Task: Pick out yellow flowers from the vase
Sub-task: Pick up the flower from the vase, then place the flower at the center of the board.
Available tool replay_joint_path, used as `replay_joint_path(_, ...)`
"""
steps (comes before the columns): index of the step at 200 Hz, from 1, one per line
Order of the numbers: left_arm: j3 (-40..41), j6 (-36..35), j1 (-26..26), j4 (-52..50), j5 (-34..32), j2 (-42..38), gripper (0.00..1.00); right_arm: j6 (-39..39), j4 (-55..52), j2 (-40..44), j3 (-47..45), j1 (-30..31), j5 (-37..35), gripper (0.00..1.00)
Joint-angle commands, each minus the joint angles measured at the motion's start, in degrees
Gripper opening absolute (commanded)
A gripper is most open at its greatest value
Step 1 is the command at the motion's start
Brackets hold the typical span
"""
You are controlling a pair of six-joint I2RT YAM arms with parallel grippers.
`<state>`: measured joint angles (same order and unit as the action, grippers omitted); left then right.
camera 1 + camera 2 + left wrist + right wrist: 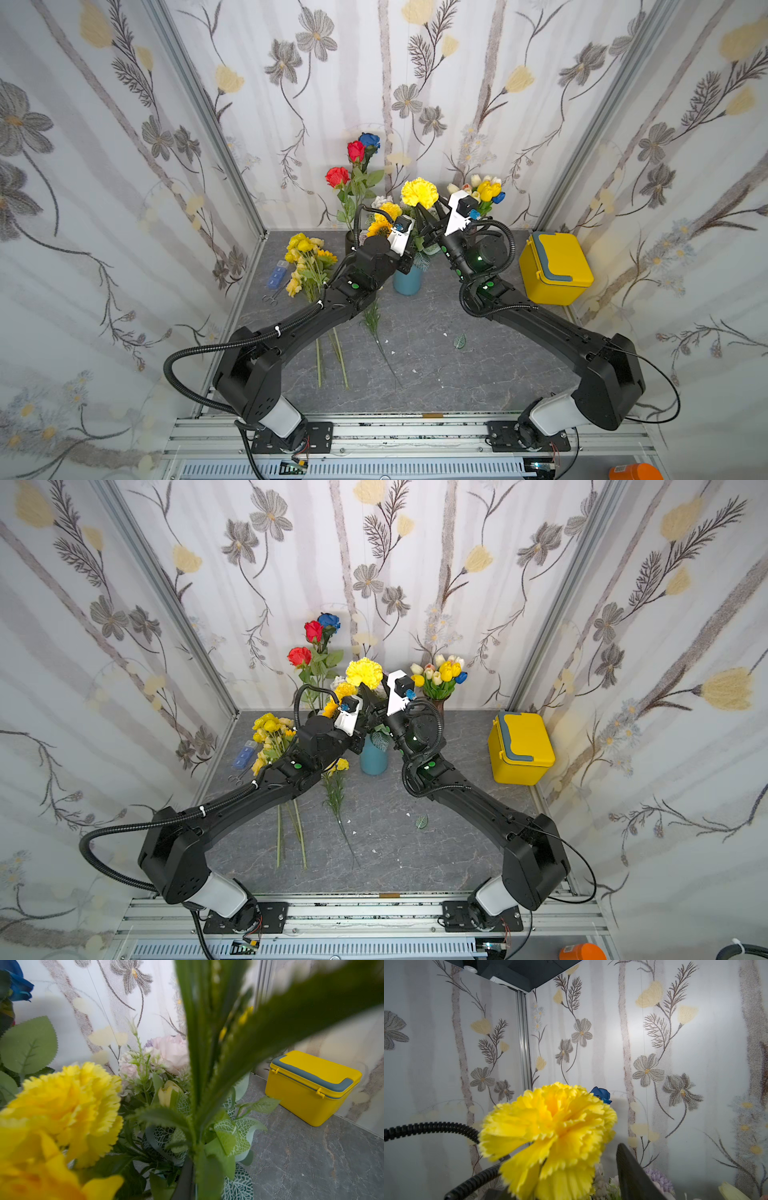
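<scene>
A ruffled yellow flower (419,192) (364,673) stands raised above the teal vase (407,282) (374,760), between my two grippers. My left gripper (413,249) (193,1184) is shut on its green stem (199,1084). My right gripper (428,226) (560,1188) is open just below the bloom (550,1136), with one finger (633,1174) well off to the side. More yellow flowers (384,218) (68,1105) sit in the vase among pale pink blooms (172,1051). Other yellow flowers (305,262) lie on the table at the left.
A yellow lidded box (555,268) (311,1086) stands at the right wall. Red and blue roses (357,166) and a tulip bunch (486,191) stand at the back. A blue pill box (277,274), scissors (271,297) and a loose leaf (459,341) lie on the table.
</scene>
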<state>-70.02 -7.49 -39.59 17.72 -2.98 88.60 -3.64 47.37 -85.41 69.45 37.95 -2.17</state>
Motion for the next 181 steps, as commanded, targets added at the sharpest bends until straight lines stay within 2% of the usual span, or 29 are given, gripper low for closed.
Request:
replay_joint_path(1, 1.0, 0.9, -0.3, 0.8, -0.2, -2.4, 0.0, -1.5, -0.5, 1.9, 0.6, 0.0, -1.1, 0.63)
replay_joint_path(26, 1.9, 2.3, -0.6, 0.1, 0.4, -5.1, 0.0, -1.8, -3.2, 3.8, 0.6, 0.0, -0.9, 0.72)
replay_joint_path(67, 1.3, 5.2, -0.8, -3.6, 0.9, -10.6, 0.0, -1.8, -9.2, 9.2, -2.2, 0.0, -2.7, 0.79)
replay_joint_path(148, -0.5, 13.1, -0.8, -12.3, 3.8, -21.9, 0.0, -2.1, -14.3, 22.1, -15.7, 0.0, -7.4, 0.82)
replay_joint_path(181, 4.8, 16.7, -1.7, -20.0, 3.3, -30.1, 0.0, -2.8, -18.4, 29.1, -23.8, 0.0, -10.8, 0.83)
